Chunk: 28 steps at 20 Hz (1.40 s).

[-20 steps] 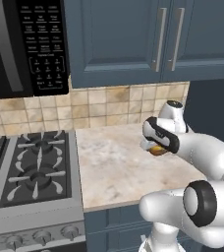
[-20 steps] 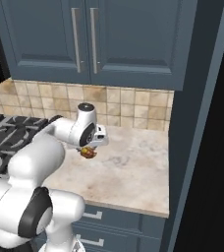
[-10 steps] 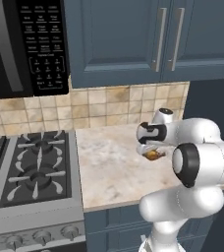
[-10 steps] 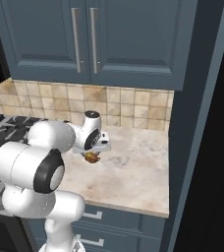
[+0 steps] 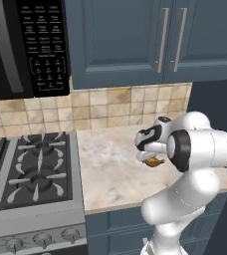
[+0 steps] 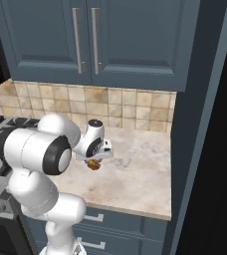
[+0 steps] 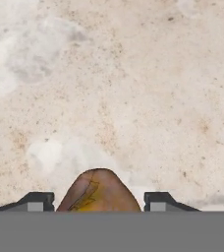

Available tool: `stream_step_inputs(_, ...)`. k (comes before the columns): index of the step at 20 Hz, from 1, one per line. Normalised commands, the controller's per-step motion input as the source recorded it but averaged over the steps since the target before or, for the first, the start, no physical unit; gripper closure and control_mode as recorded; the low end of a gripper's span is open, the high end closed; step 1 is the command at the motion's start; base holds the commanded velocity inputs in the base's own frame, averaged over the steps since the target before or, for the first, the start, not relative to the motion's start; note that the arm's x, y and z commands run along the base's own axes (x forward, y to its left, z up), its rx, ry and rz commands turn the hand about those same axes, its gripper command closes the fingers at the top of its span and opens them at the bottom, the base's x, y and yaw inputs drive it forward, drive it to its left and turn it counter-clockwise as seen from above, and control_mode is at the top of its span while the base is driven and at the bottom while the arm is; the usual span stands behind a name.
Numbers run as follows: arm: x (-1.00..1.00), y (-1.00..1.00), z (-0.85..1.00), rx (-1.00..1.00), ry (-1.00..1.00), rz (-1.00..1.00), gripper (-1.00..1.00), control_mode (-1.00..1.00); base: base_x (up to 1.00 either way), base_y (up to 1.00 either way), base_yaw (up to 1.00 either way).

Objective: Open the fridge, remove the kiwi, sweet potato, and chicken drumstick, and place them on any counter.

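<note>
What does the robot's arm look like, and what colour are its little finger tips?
The arm is glossy white, made of fat rounded segments with dark grey-black rings at the joints. Its end effector has two small dark finger tips with flat, blocky ends. No cables or markings are visible.

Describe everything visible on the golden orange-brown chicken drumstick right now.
The golden orange-brown chicken drumstick sits between the dark fingertips of the gripper, its rounded, browned end with a yellower streak pointing at the beige marbled stone counter. From the base views it hangs just under the white hand, low over the counter's middle, a thin tip jutting sideways. The fingers clamp it.
</note>
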Motion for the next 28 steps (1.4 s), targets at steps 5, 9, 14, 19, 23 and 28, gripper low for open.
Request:
stream_step_inputs(5,0.0,0.0,-0.04,0.0,-0.01,0.03,-1.0,-1.0,0.0,0.0,0.0)
stream_step_inputs(9,0.0,0.0,0.0,0.0,-0.06,0.06,-1.0,-1.0,0.0,0.0,0.0)
stream_step_inputs(14,-0.14,0.0,0.09,0.0,-0.13,0.07,-1.0,-1.0,0.0,0.0,0.0)
stream_step_inputs(19,-0.53,0.0,0.4,0.0,-0.21,0.06,-1.0,-1.0,0.0,0.0,0.0)
stream_step_inputs(23,-0.55,0.0,0.42,0.0,-0.18,0.02,-1.0,-1.0,0.0,0.0,0.0)
stream_step_inputs(28,-0.51,0.01,0.78,0.0,-0.14,0.01,-1.0,-1.0,0.0,0.0,0.0)
